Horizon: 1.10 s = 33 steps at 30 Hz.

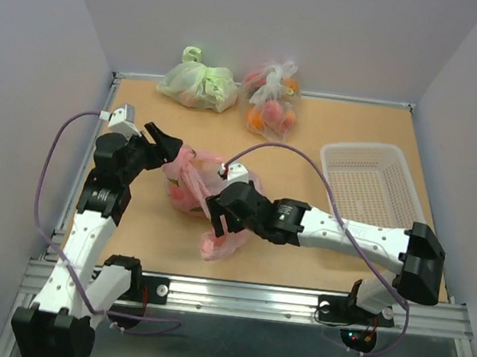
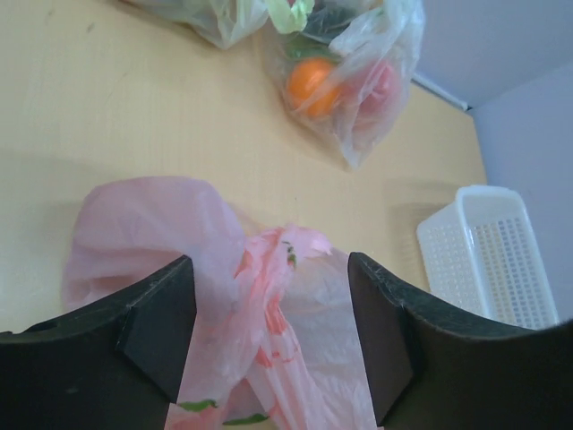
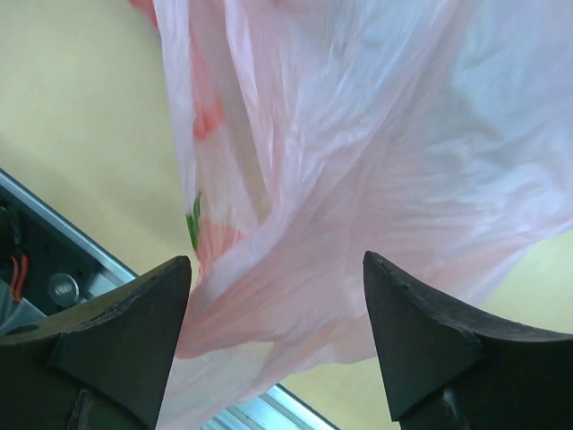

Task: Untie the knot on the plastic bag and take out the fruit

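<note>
Closest to us, in the right wrist view, are the two dark fingers of our right gripper (image 3: 276,262), standing wide apart with nothing pinched. A crumpled sheet of the pink plastic bag (image 3: 358,143) hangs across the gap just beyond them. We judge that this gripper is set at the bag's near edge to catch a loose fold and hold the bag down. From above, the bag lies on the tan table (image 1: 348,126) between our two arms. Our left gripper (image 2: 269,269) leans over the bag's far left side, its fingers also spread and clamped on nothing. Between them rises the knot (image 2: 267,309), a twisted pink bunch of the handles at the bag's top. It sits loose in the gap and, as far as we can tell, touches neither finger. We read this as the left gripper lined up to pull at the handles while the right one steadies the body of the bag. The knot does not look undone. The fruit (image 1: 181,196) is inside the bag, showing only as a dim reddish mass through the plastic. Well beyond the bag, against the back wall, sits a pale green bag (image 1: 199,84). Beyond the bag and to the right is a clear bag (image 1: 271,100) of orange-red fruit. Neither is part of this job. To the right of the pink bag, apart from it, a white basket (image 1: 371,149) waits, probably for the fruit.
</note>
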Each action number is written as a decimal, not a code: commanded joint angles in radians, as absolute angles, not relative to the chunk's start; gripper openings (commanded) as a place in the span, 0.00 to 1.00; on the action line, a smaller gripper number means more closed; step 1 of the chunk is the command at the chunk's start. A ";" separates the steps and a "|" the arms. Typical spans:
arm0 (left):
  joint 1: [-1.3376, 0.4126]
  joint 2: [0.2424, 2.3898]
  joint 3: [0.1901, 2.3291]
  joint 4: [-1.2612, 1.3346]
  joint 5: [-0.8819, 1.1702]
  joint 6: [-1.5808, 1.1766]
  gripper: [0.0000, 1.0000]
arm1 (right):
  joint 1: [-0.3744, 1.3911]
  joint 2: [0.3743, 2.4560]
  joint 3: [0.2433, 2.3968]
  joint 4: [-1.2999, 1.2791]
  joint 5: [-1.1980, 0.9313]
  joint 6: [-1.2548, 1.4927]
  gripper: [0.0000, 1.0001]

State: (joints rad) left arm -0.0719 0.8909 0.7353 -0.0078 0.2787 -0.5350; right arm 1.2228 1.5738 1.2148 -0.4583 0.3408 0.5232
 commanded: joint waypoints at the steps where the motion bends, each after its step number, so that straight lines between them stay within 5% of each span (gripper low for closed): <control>1: -0.086 0.735 0.753 -0.165 0.202 -0.529 0.77 | 1.194 1.499 1.287 -0.403 0.430 0.457 0.82; 10: -0.228 0.588 0.540 -0.184 0.238 -0.738 0.74 | 1.115 1.567 1.351 -0.403 0.413 0.336 0.83; 22: -0.439 0.707 0.434 -0.061 0.068 -0.903 0.72 | 1.111 1.740 1.465 -0.403 0.397 0.238 0.88; 24: -0.452 0.696 0.416 -0.061 0.049 -0.925 0.68 | 1.104 1.750 1.460 -0.403 0.422 0.245 0.83; 27: -0.463 0.683 0.365 -0.043 0.017 -0.959 0.56 | 1.095 1.749 1.451 -0.403 0.442 0.255 0.56; 30: -0.465 0.699 0.336 -0.005 0.015 -0.965 0.45 | 1.089 1.743 1.450 -0.403 0.451 0.259 0.16; 33: -0.469 0.735 0.336 0.043 0.020 -0.954 0.43 | 1.083 1.732 1.448 -0.403 0.460 0.265 0.01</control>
